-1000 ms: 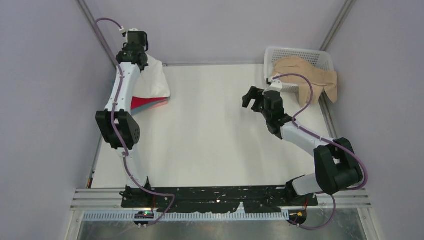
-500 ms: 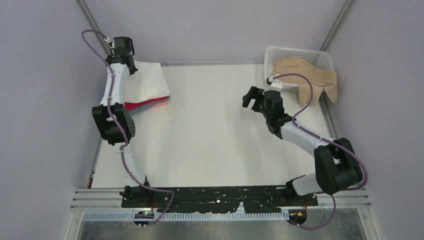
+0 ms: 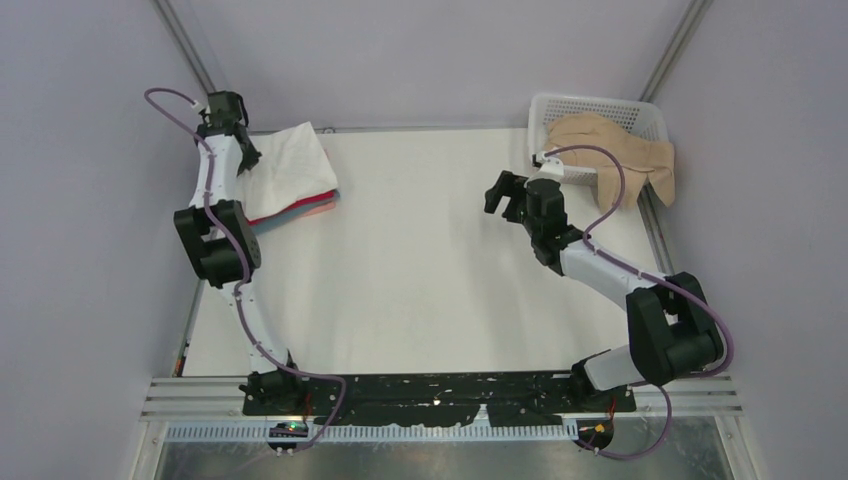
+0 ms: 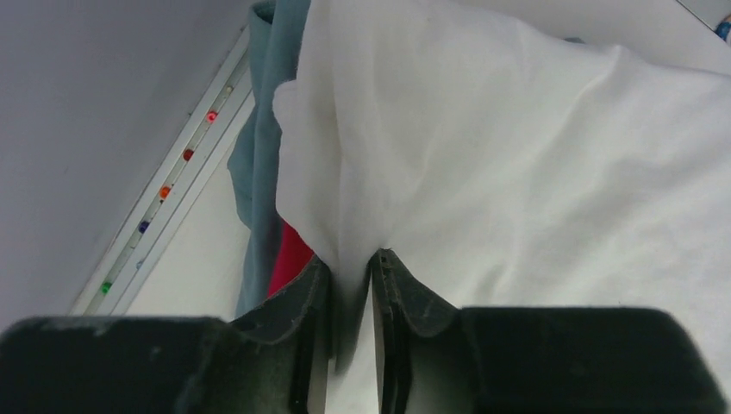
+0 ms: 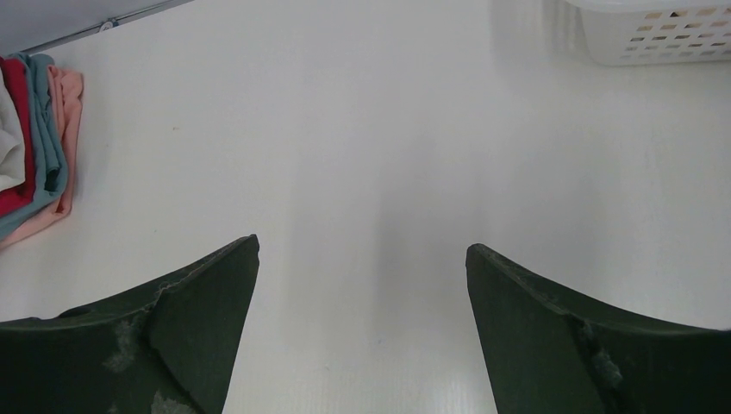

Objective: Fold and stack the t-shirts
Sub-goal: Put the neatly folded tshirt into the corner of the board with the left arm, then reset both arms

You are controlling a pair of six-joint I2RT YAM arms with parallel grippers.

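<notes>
The white t-shirt lies folded on top of the red, teal-blue and pink folded squares at the table's far left. My left gripper is opening on the white shirt's edge at the stack's far-left corner; red and teal-blue cloth show beneath. The tan t-shirt hangs over the basket at the far right. My right gripper is open and empty above the bare table, and the stack's edge shows at the left of the right wrist view.
The white lattice basket stands at the far right corner, and its corner shows in the right wrist view. A metal rail runs along the table's left edge by the wall.
My left gripper has pulled the white shirt left and toward me, laying it flat over the coloured stack. The right arm has barely moved.
</notes>
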